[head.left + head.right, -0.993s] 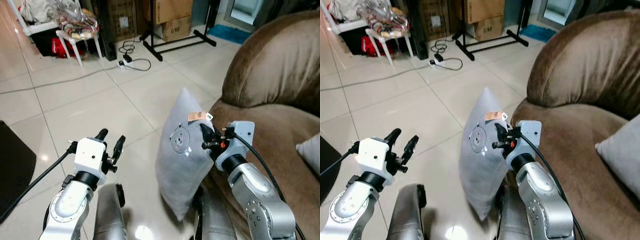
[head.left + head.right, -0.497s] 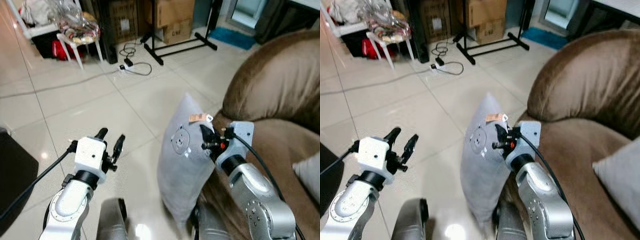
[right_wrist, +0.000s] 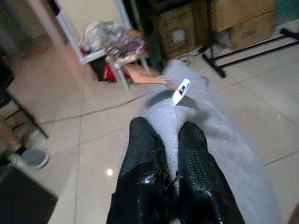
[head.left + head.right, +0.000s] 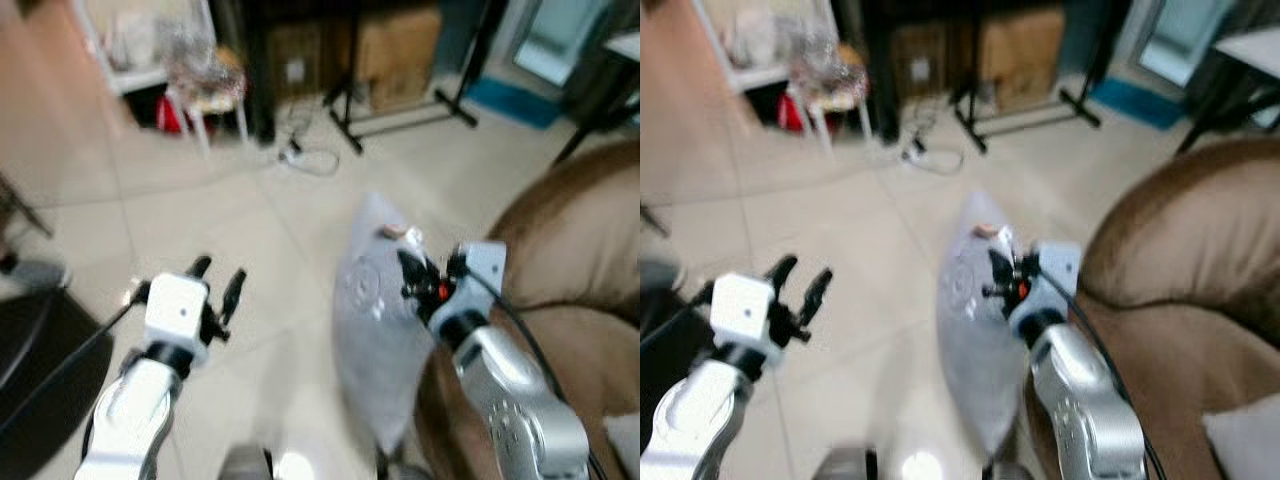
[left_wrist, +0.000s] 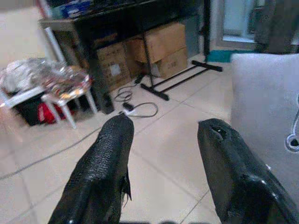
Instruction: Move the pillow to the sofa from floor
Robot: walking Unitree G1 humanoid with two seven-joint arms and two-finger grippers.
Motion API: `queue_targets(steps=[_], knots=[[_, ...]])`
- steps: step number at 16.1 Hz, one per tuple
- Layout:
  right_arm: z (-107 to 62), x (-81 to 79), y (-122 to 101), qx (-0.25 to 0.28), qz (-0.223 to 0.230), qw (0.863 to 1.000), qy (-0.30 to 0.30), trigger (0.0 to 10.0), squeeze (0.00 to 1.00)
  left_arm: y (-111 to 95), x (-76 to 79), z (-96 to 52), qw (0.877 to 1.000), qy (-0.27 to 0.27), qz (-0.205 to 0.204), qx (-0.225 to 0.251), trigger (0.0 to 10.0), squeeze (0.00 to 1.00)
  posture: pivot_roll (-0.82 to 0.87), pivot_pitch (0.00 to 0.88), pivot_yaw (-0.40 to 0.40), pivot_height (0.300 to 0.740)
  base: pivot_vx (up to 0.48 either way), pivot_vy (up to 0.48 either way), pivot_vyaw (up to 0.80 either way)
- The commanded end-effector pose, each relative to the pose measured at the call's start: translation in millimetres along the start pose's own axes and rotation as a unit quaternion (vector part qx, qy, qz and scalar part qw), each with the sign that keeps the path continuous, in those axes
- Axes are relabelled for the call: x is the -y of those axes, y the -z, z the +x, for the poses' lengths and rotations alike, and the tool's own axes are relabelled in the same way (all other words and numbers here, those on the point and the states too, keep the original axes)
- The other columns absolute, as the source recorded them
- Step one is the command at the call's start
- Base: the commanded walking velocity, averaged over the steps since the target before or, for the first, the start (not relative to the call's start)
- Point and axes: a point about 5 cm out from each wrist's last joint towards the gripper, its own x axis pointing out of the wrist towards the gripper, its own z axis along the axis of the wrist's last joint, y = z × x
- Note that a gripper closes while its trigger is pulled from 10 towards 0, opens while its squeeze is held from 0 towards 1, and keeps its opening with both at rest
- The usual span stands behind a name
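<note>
The right gripper [image 3: 166,140] has its two black fingers pinched on the top edge of the grey pillow [image 4: 375,330], which hangs upright off the floor just beside the brown sofa [image 4: 1180,290], its paper tag [image 3: 180,91] just beyond the fingertips. The blurred head views show the pillow's round printed patch facing the left gripper [image 5: 163,140]. That gripper is held apart from the pillow, jaws spread, with cardboard boxes [image 5: 161,46] and a black stand [image 5: 180,77] seen beyond them.

No writing could be read: the label on the brown cardboard box [image 5: 113,70] and the small white tag [image 3: 180,91] on the grey pillow [image 3: 205,122] were too blurred.
</note>
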Motion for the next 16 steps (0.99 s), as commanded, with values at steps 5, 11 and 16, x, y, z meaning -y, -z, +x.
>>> queue_targets(steps=[5, 11, 16], knots=[[-8.5, 2.7, -8.3, 0.023, -0.001, 1.0, 0.014, 10.0, 0.0, -1.2, 4.3, 1.6, 1.0, 0.016, -0.004, 0.003, 10.0, 0.0, -0.06, 0.0, 0.009, 0.74, 0.0, 0.0, 0.0], [-13.1, 4.5, -5.6, 0.018, -0.002, 1.0, 0.023, 10.0, 0.0, 0.3, 5.2, 1.6, 1.0, 0.022, -0.004, -0.001, 10.0, 0.0, -0.07, 0.0, 0.015, 0.74, 0.0, 0.0, 0.0], [-18.0, 12.7, -4.2, 0.015, -0.017, 0.999, 0.041, 10.0, 0.0, 1.5, 7.9, 1.5, 1.0, 0.026, -0.004, -0.003, 10.0, 0.0, -0.08, 0.0, 0.016, 0.74, 0.0, 0.0, 0.0]])
